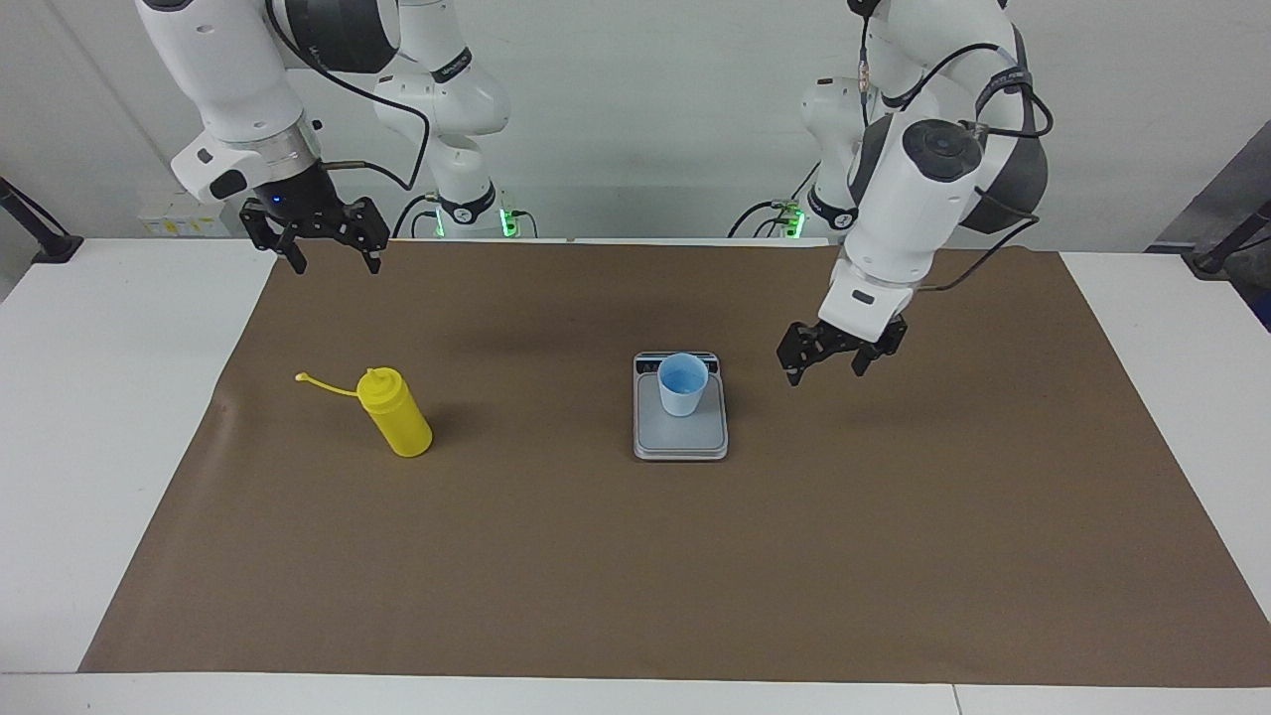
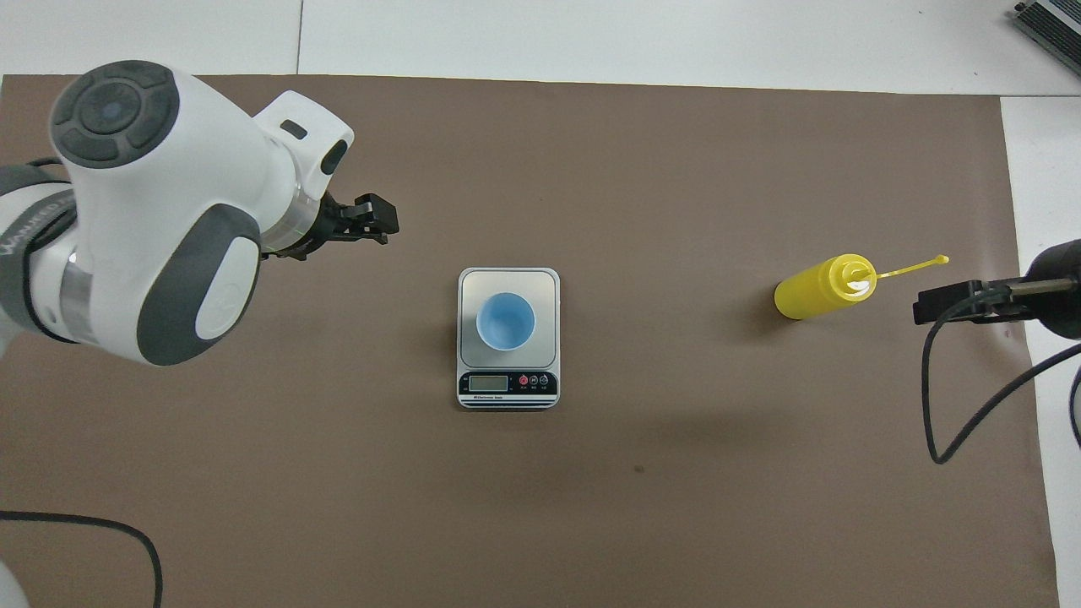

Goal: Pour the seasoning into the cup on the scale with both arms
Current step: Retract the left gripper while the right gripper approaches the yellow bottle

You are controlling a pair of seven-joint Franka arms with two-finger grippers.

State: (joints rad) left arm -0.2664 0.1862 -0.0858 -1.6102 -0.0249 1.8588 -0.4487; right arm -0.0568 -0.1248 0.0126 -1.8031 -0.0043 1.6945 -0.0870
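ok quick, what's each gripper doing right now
left gripper: open, empty, in the air beside the scale.
right gripper: open, empty, waiting above the mat's edge by its base.

**Cup on scale at mid-mat, bottle toward the right arm's end**

A brown paper mat (image 1: 635, 556) covers the middle of the white table (image 1: 109, 417). The flat silver-grey digital scale (image 1: 681, 437) lies near the mat's centre, its display strip at the end nearer the robots. The small light blue plastic cup (image 1: 682, 385) stands upright on the weighing plate. The yellow plastic squeeze bottle (image 1: 396, 412) stands well apart from the scale, toward the right arm's end of the table, its cap strap pointing toward the mat's edge
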